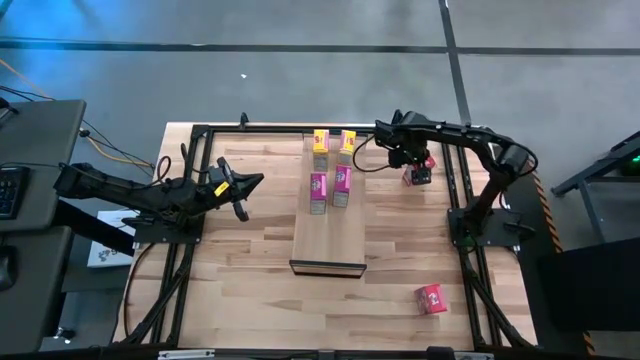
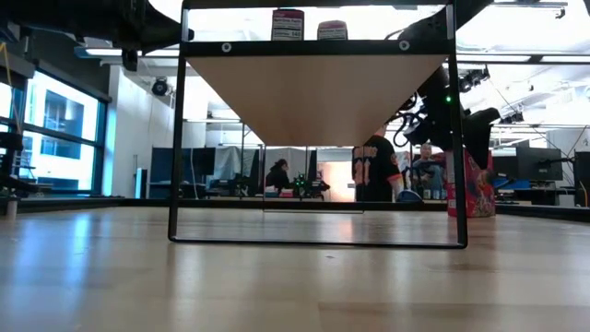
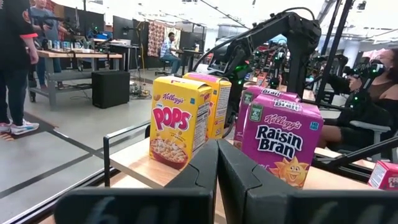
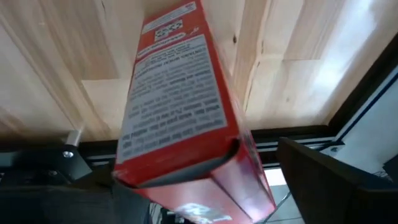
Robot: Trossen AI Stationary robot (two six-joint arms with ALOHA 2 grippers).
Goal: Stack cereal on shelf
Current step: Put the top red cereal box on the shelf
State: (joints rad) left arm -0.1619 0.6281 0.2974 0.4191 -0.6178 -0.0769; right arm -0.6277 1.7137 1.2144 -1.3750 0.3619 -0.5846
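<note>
Fifth box in hand: right gripper spread wide around upright red cereal box on worktop, beside shelf carrying four. Next: close, lift, transfer. Left gripper shut, idle.

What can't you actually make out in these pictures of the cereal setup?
- Right gripper contact with the red box: high view too small; right wrist view shows no pad touching it.
- Red box's front: low view, arm covers it.
- Yellow boxes: low view, shelf cuts them off.
- Second red box: label too small, high view.
</note>
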